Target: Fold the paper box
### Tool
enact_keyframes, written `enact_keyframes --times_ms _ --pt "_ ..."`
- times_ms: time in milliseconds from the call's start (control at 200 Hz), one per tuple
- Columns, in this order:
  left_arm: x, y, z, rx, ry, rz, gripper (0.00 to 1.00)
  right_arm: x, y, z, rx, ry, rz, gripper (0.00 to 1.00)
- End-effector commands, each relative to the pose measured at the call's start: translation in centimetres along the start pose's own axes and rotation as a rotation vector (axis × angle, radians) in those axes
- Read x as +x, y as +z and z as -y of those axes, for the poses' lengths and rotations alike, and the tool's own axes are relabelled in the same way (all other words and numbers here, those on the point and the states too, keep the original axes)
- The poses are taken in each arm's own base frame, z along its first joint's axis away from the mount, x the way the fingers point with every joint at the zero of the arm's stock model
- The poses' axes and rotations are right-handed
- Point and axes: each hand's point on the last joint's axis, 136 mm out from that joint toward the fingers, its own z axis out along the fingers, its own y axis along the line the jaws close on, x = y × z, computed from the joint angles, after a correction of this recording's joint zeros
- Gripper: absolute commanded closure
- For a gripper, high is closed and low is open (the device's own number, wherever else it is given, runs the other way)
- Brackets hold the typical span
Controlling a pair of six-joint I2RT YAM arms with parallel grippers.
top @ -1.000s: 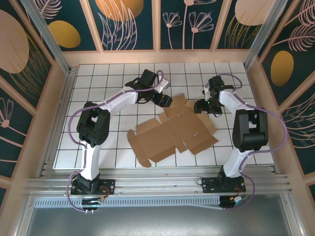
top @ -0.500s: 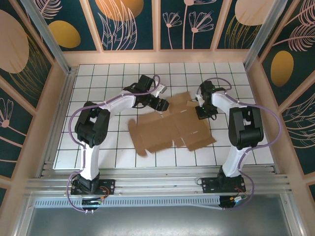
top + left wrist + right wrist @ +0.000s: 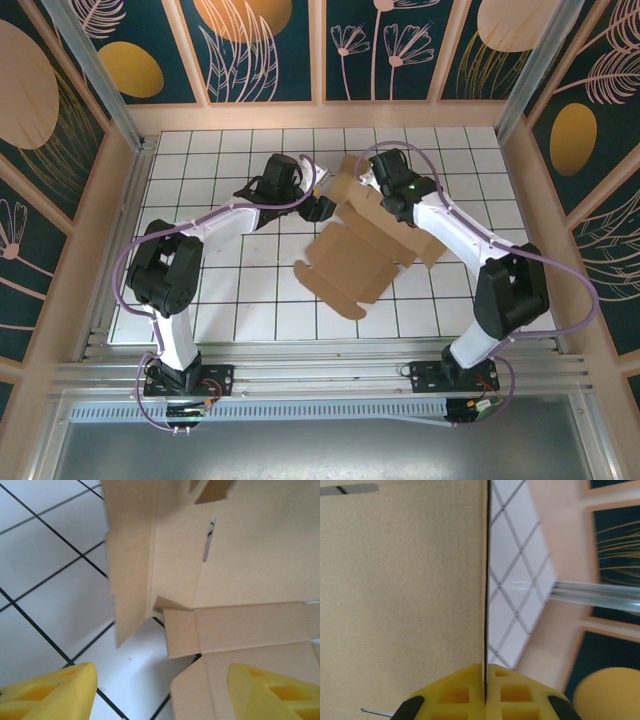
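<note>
Paper box (image 3: 365, 255): an unfolded die-cut sheet of plain brown cardboard lying across the middle of the worktop (image 3: 200, 160), a little toward its far right. We see flaps and tabs cut along its outline. From the left wrist we also note pressed crease lines, a narrow slot (image 3: 207, 545) and a matt, fibrous face. One flap there stands clear of the tiles and casts a soft shadow.

The worktop is white, ruled into squares by thin black lines. Dark teal wall panels (image 3: 260, 50) surround it, with pale plant drawings and orange ovals set in light wooden frames. An aluminium rail (image 3: 300, 380) runs along the near edge.

The right arm (image 3: 450, 235), white and black with a purple cable, reaches diagonally over the sheet and hides part of its right side from above. The left arm (image 3: 215, 225) comes in from the left and ends just beside the sheet's far-left corner.

The right fingers (image 3: 455, 695), yellow with a moulded grid pattern, are pressed together on a cardboard panel. We view that panel's broad face, with its edge as a thin dark line. The left fingers (image 3: 55, 690), hollowed yellow wedges, stand wide apart with nothing clamped between them. The cardboard lies just ahead of them.
</note>
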Motion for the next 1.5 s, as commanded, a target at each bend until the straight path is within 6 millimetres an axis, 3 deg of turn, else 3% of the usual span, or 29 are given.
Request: enact_keyframes --times_ms 0,170,370,496,701,891,1301,1497 --pt "-1.4 -0.9 -1.5 -0.022 -0.003 0.078 0.31 0.2 -1.4 3.7 0.216 -0.148 -0.018 1.0" --pt "-1.5 0.5 -2.9 0.111 -0.137 0.076 0.31 -0.4 -1.5 2.2 0.121 -0.146 0.044 1.0" --pt "-1.3 3.3 -0.7 0.348 -0.128 0.027 0.31 -0.2 -0.3 1.1 0.047 -0.097 0.057 1.0" --pt "-1.6 3.4 1.0 0.488 -0.108 0.023 0.31 -0.2 0.2 1.0 0.018 -0.068 0.064 1.0" --pt "-0.7 5.8 -0.9 0.414 -0.125 -0.004 0.32 -0.7 0.3 1.2 0.012 -0.048 0.076 1.0" --pt "-1.9 6.3 -0.7 0.417 -0.119 0.027 0.36 -0.7 0.4 1.4 0.023 -0.047 0.076 1.0" --pt "-0.4 8.2 0.0 0.395 -0.147 -0.019 0.58 -1.0 0.2 1.8 0.037 -0.037 0.081 1.0" --pt "-0.1 8.5 0.8 0.393 -0.174 -0.036 0.81 -1.1 0.2 1.9 0.054 -0.02 0.073 1.0"
